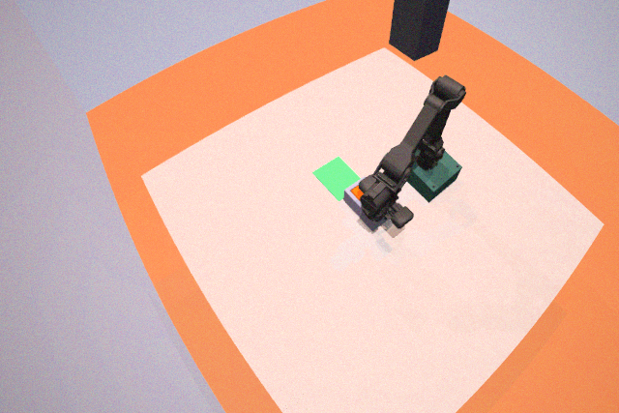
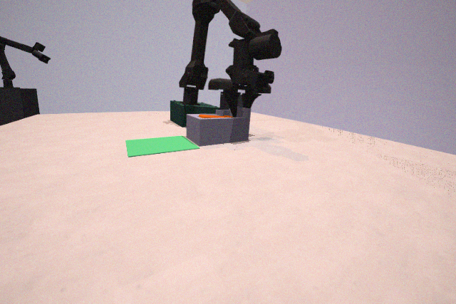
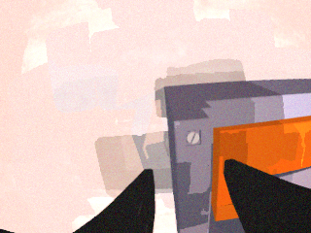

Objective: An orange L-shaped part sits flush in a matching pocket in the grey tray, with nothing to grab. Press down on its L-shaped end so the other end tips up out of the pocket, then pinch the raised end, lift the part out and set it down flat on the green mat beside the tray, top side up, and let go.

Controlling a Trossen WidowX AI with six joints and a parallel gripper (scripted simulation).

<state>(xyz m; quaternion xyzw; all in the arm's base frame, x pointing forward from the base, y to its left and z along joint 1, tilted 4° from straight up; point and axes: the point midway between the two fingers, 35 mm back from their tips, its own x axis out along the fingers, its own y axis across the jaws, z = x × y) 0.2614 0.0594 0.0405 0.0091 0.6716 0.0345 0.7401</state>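
Note:
The orange L-shaped part (image 1: 357, 191) (image 2: 211, 116) (image 3: 262, 146) lies in the pocket of the grey tray (image 1: 355, 205) (image 2: 213, 132) (image 3: 187, 160). It looks nearly level with the tray top; a slight tilt cannot be told. My gripper (image 2: 243, 111) (image 3: 190, 173) points down, low at the tray's end, partly open and empty. In the wrist view one fingertip is over the part's L-shaped end and the other is outside the tray's edge. Whether the fingertip touches the part is unclear. The green mat (image 1: 334, 176) (image 2: 158, 147) lies flat beside the tray's other end.
The arm's dark green base (image 1: 434, 178) (image 2: 177, 112) stands behind the tray. A raised grey block (image 2: 244, 112) stands at the tray's gripper end in the exterior view. A black pedestal (image 1: 421, 6) (image 2: 18, 103) stands far off with another arm on it.

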